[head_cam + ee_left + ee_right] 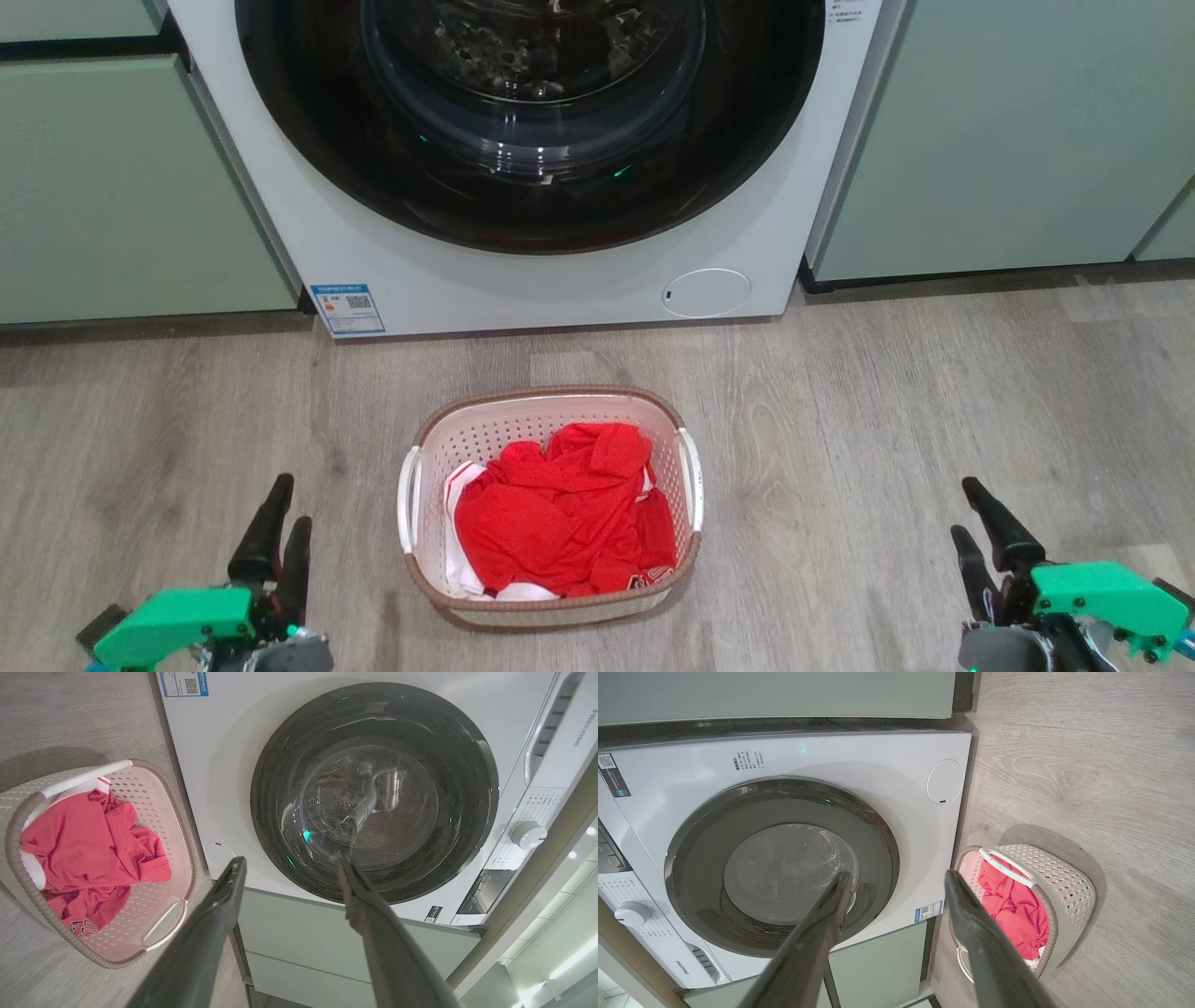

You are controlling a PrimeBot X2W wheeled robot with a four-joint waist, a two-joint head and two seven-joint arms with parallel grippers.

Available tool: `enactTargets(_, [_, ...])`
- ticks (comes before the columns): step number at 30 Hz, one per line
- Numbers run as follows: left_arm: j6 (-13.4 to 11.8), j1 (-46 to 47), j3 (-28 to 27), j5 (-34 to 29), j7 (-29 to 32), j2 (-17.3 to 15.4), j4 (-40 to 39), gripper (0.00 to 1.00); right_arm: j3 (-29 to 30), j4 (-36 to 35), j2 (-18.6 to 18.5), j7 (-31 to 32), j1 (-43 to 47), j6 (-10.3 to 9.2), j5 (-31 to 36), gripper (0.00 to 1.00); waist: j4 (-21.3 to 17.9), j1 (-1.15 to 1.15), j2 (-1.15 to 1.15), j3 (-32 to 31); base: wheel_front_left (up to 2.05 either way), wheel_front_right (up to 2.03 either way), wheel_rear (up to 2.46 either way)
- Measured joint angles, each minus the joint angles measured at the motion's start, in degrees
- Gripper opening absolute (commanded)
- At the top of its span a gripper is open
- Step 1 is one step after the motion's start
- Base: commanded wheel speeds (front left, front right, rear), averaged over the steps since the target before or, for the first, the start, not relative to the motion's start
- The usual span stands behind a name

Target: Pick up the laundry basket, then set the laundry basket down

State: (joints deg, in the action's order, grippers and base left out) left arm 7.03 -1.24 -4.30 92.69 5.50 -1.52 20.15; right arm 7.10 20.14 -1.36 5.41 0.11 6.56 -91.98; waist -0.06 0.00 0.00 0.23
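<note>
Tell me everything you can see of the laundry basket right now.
The laundry basket is a rounded-rectangular tub of cream perforated plastic, with a brown woven-look rim and a white handle on each side. It stands upright on the wood-look floor before the washing machine, apart from it, holding crumpled red and white clothes.
</note>
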Motion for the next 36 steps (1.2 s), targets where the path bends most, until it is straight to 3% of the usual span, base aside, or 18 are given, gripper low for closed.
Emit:
enactTargets(18, [-0.65, 1.07, -1.77, -8.01, -2.89, 0.00, -3.26, 1.00, 0.36, -2.38, -0.01, -2.58, -1.13, 0.01, 10.16, 1.00, -0.24, 0.00, 0.00, -0.22, 0.00, 0.00, 0.00])
enactTargets(36, [-7.16, 1.35, 3.85, -26.04, -5.67, -0.07, -10.78, 1.00, -1.16, -7.94, -0.03, -5.55, -2.44, 0.01, 25.75, 1.00, 0.37, 0.00, 0.00, 0.13, 0.00, 0.00, 0.00])
